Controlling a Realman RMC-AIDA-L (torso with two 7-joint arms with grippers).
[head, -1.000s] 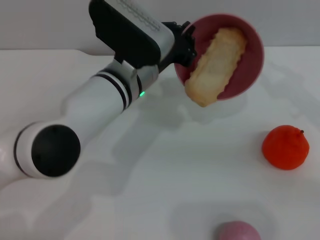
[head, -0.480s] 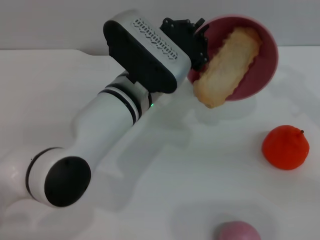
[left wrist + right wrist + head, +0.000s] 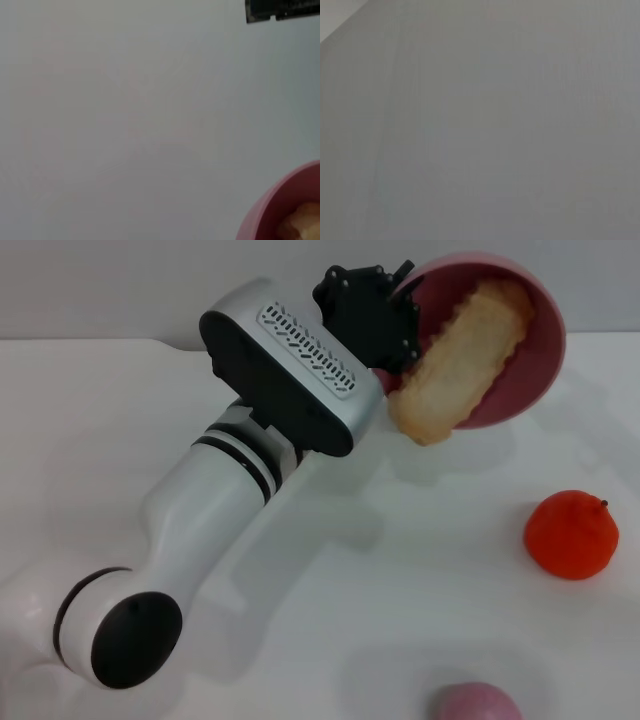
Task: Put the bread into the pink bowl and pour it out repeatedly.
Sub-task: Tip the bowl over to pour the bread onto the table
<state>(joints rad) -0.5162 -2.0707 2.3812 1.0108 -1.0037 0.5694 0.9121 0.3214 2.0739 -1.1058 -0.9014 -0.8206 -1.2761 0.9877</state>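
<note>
Head view: my left gripper (image 3: 385,325) pinches the pink bowl (image 3: 530,370) by its rim, tipped on edge above the table (image 3: 400,540); bread (image 3: 462,360) inside, lower end past the rim. Orange fruit (image 3: 572,535) well apart. Left wrist view: bowl rim (image 3: 280,205), bread (image 3: 302,222).

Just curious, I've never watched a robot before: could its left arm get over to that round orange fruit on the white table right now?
Probably not yet: the left gripper is busy holding the tilted glossy pink bowl with the tan bread sliding out. The path to the orange fruit looks open.
</note>
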